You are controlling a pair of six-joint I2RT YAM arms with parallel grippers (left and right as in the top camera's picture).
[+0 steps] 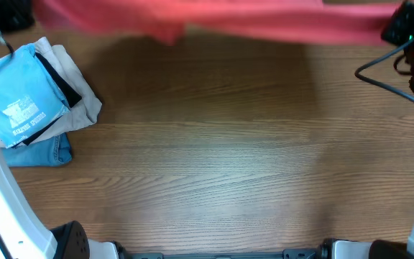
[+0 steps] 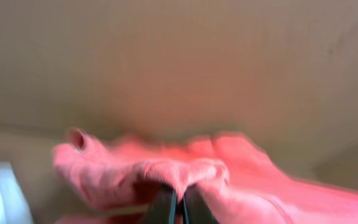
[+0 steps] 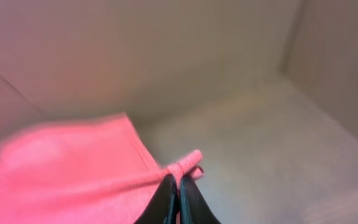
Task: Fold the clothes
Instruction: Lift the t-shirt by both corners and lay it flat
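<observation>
Across the overhead frame lies the table (image 1: 221, 151). Along the top edge the shirt (image 1: 264, 25) forms a blurred red band, its long axis running left to right, stretched between both arms. At far left sits a stack of folded garments (image 1: 34, 101). The left gripper (image 2: 179, 202) is clamped on bunched fabric spreading above its tips. The right gripper (image 3: 178, 193) pinches a corner, the cloth trailing to lower left.
</observation>
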